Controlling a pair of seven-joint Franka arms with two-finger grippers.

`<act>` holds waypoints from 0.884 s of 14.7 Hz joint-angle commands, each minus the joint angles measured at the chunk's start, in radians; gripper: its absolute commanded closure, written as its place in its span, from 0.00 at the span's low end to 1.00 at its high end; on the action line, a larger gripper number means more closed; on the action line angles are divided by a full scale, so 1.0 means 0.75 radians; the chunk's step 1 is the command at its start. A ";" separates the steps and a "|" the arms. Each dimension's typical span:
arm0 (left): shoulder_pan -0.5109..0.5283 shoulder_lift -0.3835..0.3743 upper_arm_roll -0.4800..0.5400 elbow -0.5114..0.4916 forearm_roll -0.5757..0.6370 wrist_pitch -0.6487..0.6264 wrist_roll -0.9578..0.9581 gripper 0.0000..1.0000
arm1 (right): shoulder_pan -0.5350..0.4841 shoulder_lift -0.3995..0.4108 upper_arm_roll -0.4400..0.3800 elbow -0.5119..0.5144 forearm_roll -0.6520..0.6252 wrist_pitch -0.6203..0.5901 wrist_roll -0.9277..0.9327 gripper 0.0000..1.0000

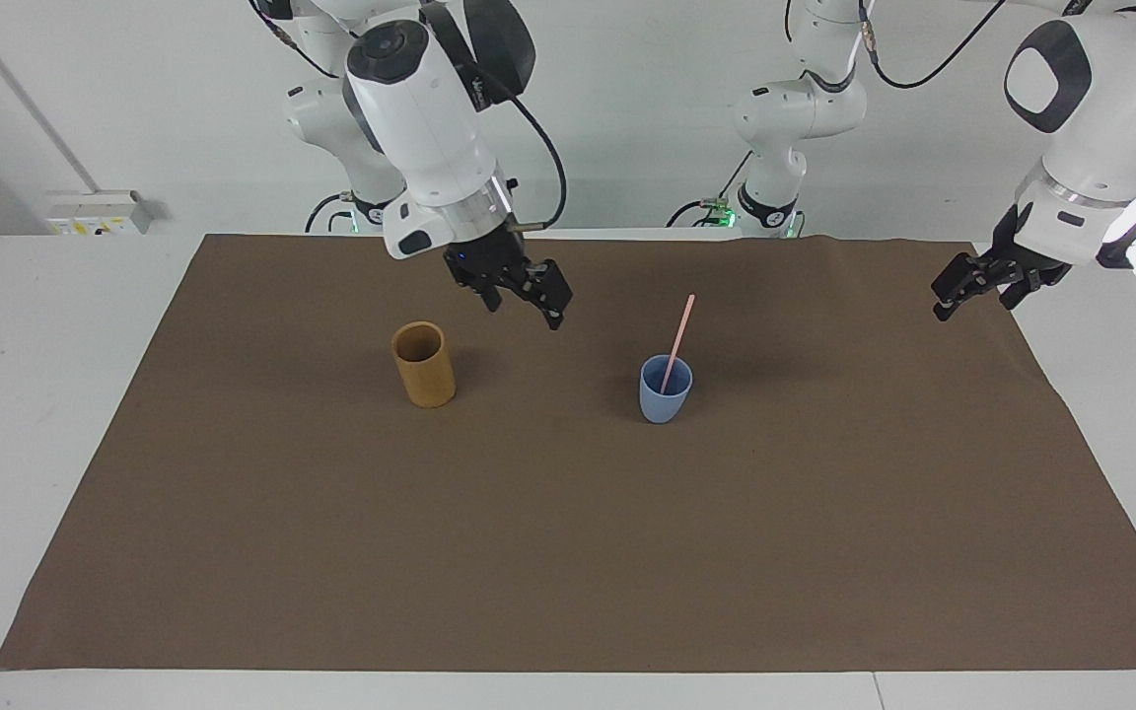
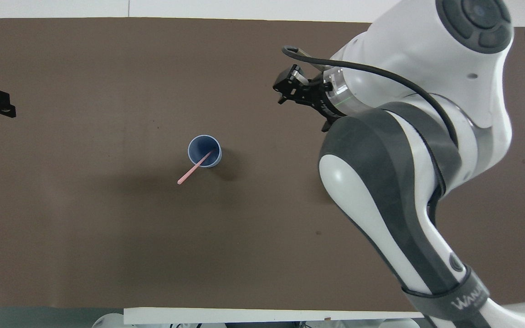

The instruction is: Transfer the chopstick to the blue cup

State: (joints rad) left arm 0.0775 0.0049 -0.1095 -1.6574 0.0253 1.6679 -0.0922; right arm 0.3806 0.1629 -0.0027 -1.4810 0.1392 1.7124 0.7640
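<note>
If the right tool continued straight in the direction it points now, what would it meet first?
The right tool points down, slanted toward the blue cup. It would probably meet the bare brown mat first, between the tan cup and the blue cup; depth is unclear.
</note>
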 commanded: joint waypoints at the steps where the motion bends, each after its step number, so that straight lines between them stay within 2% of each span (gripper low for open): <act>1: 0.007 -0.005 -0.001 -0.007 0.003 0.018 0.006 0.00 | -0.161 -0.102 0.014 -0.022 -0.140 -0.192 -0.353 0.00; 4: 0.007 -0.005 -0.001 -0.007 0.003 0.018 0.006 0.00 | -0.392 -0.237 0.012 -0.020 -0.214 -0.362 -0.739 0.00; 6: 0.007 -0.005 -0.001 -0.009 0.005 0.018 0.006 0.00 | -0.527 -0.266 0.012 -0.022 -0.222 -0.450 -0.948 0.00; 9: 0.007 -0.005 -0.001 -0.007 0.003 0.016 0.006 0.00 | -0.579 -0.321 0.006 -0.134 -0.220 -0.451 -1.004 0.00; 13: 0.007 -0.005 -0.001 -0.007 0.005 0.016 0.006 0.00 | -0.577 -0.328 -0.005 -0.140 -0.222 -0.445 -1.023 0.00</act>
State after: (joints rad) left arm 0.0775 0.0050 -0.1095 -1.6574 0.0253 1.6682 -0.0922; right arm -0.0474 -0.0542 -0.0105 -1.5560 -0.0122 1.3592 0.0214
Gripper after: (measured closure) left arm 0.000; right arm 0.000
